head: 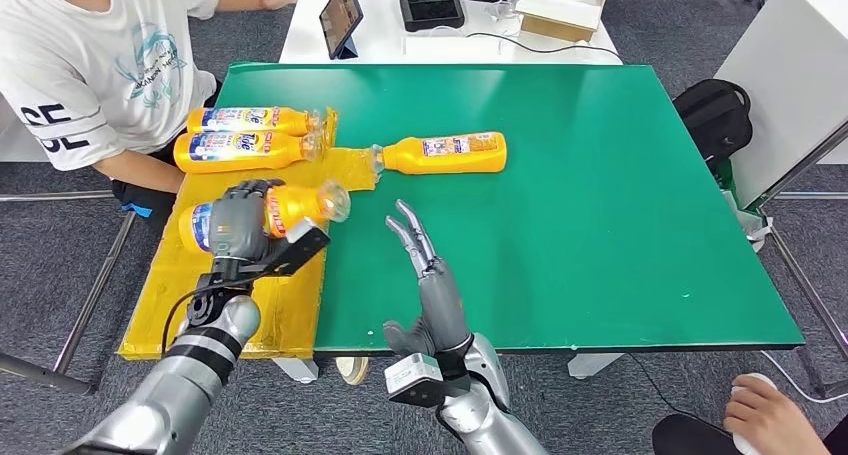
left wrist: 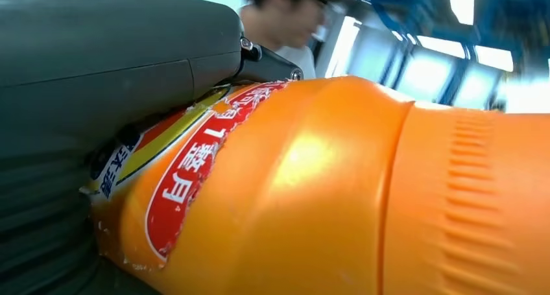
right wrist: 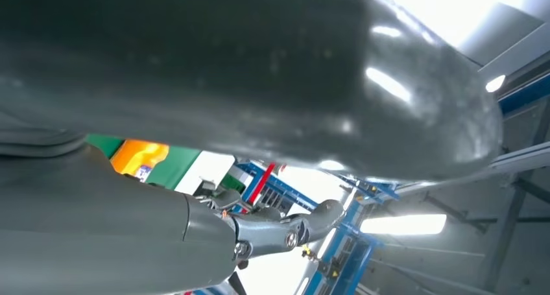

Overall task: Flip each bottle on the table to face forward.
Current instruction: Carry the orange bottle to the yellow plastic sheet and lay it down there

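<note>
Several orange bottles with clear caps lie on their sides. My left hand [head: 238,223] grips one bottle [head: 300,205] over the yellow mat [head: 290,305], its label [left wrist: 188,172] showing close up in the left wrist view. Two more bottles [head: 250,120] [head: 240,151] lie side by side at the mat's far end. A fourth bottle [head: 445,153] rests on the green table [head: 600,225], cap toward the mat. My right hand [head: 425,265] is open, fingers straight, over the table's near part, holding nothing.
A person in a white shirt [head: 90,65] sits at the table's far left, beside the mat. Another person's hand [head: 765,415] is at the lower right. A white desk behind holds a tablet [head: 340,17] and a box [head: 565,0]. A black bag [head: 712,115] sits right of the table.
</note>
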Motion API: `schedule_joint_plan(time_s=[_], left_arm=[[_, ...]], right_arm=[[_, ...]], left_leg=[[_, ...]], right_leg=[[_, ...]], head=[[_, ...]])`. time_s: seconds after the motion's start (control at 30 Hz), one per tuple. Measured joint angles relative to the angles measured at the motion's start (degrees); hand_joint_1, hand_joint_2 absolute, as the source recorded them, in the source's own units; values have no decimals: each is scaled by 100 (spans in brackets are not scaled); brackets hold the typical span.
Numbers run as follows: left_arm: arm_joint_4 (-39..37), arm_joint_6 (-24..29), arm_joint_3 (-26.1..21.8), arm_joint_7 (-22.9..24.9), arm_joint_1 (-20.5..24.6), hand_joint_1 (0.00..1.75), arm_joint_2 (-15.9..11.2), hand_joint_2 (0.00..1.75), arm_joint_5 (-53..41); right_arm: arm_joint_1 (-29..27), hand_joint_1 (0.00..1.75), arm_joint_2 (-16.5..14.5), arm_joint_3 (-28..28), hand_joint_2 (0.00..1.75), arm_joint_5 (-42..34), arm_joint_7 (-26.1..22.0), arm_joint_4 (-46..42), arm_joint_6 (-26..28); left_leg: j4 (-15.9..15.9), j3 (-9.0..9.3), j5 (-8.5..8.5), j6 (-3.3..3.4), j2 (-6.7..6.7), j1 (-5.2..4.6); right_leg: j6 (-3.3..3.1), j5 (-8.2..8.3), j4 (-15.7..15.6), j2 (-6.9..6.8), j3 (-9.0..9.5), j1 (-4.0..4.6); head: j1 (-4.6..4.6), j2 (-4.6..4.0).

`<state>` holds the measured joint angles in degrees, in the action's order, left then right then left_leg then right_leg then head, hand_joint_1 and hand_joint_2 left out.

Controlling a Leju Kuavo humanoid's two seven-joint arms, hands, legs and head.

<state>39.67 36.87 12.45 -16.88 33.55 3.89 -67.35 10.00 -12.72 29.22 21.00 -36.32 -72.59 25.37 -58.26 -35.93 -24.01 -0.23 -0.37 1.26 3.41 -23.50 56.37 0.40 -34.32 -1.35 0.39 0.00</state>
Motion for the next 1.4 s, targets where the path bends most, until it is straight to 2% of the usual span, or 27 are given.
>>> schedule_joint_plan(time_s=[0.13,0.27,0.57,0.6,0.7,0.73,0.77,0.9,1.23,1.4], left_arm=[[-783,-856,448,548,420,175,-305,175,-959],[-1276,-1710,609,505,644,175,-491,175,-946],[-1695,-2326,568,361,882,173,-630,175,-508],[-1729,-2377,548,354,897,144,-640,175,-460],[-1807,-2499,465,324,924,14,-656,175,-323],[-1828,-2545,429,318,932,0,-657,175,-266],[-1847,-2590,391,312,939,0,-659,175,-208],[-1895,-2753,202,245,957,0,-662,0,29],[-1932,-3263,-148,-211,995,0,-656,0,434],[-1932,-3916,-456,-851,999,0,-638,0,1090]], right_arm=[[3,0,2,-1,0,-16,-7,-13,-62],[2,0,15,-2,0,-18,-8,-60,-102],[1,0,26,-3,0,-13,-6,-64,-155],[1,0,26,-2,0,-9,-5,-64,-161],[2,0,26,4,0,3,2,-63,-168],[2,0,26,7,0,6,7,-62,-169],[2,0,26,10,0,9,11,-61,-171],[4,0,26,20,0,33,31,-45,-213],[60,0,26,25,0,29,79,87,-336],[102,0,28,25,0,-9,99,192,-387]], left_leg=[[0,0,0,0,5,0],[0,-1,-1,0,3,0],[0,-2,-1,0,-5,0],[0,-2,0,0,-5,0],[0,0,0,0,-5,0],[0,1,0,0,-6,0],[0,2,0,0,-6,0],[0,4,0,0,-6,0],[0,16,0,0,-12,-1],[2,34,0,0,-16,-1]], right_leg=[[0,0,1,1,-1,0],[0,0,1,1,-2,0],[0,-1,1,-1,3,-1],[0,-1,1,-1,3,-1],[0,-1,1,-1,5,0],[0,-1,2,-1,6,0],[0,-1,2,-1,6,0],[0,-1,4,-1,7,0],[0,-2,2,-3,22,-1],[-1,-3,1,-5,42,-1]], head=[[0,0],[0,0],[0,0],[0,0],[-2,0],[-2,0],[-2,0],[-1,0],[-1,0],[-1,0]])
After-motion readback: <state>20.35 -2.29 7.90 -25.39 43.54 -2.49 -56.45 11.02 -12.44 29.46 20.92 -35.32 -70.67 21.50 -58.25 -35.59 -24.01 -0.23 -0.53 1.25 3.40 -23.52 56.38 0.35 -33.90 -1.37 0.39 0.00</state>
